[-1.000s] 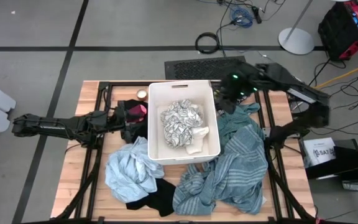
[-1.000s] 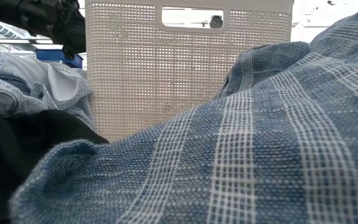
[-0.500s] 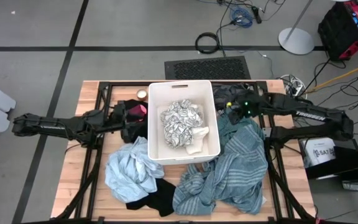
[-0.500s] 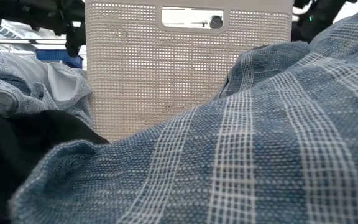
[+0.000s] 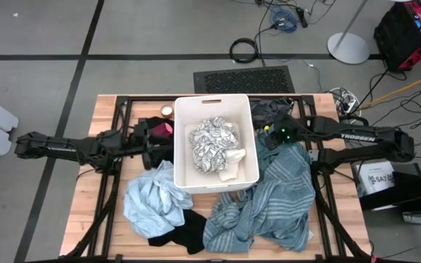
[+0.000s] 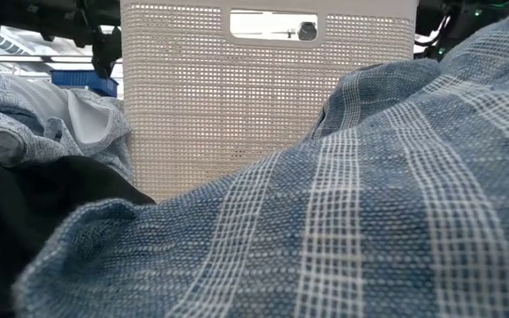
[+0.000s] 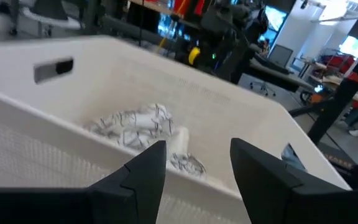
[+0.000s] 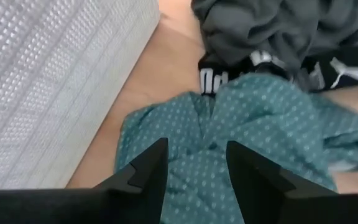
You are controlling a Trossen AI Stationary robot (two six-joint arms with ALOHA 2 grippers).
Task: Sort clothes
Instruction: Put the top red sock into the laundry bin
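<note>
The white bin (image 5: 254, 157) stands mid-table with a white patterned garment (image 5: 210, 144) in it. The light blue garment (image 5: 152, 199) and a black one (image 5: 183, 235) lie at its near left. The large teal-grey striped garment (image 5: 276, 201) lies at its near right. A small magenta piece (image 5: 164, 129) lies at its far left and a dark grey garment (image 8: 272, 28) at its far right. My left gripper (image 7: 194, 165) is open beside the bin's left wall. My right gripper (image 8: 196, 163) is open just over a teal dotted cloth (image 8: 241, 130) by the bin's right wall (image 8: 48, 81).
Black frame rails (image 5: 112, 204) run across the wooden tabletop. A small round object (image 5: 167, 111) sits at the bin's far left corner. Bare wood (image 5: 86, 219) shows along the near left. In the low view the striped garment (image 6: 369, 203) fills the foreground before the bin (image 6: 268, 106).
My right arm has stretched out and come down from a raised, folded pose at the far right. Its gripper has moved toward the near edge, to the teal dotted cloth by the bin's right wall. The clothes lie as before.
</note>
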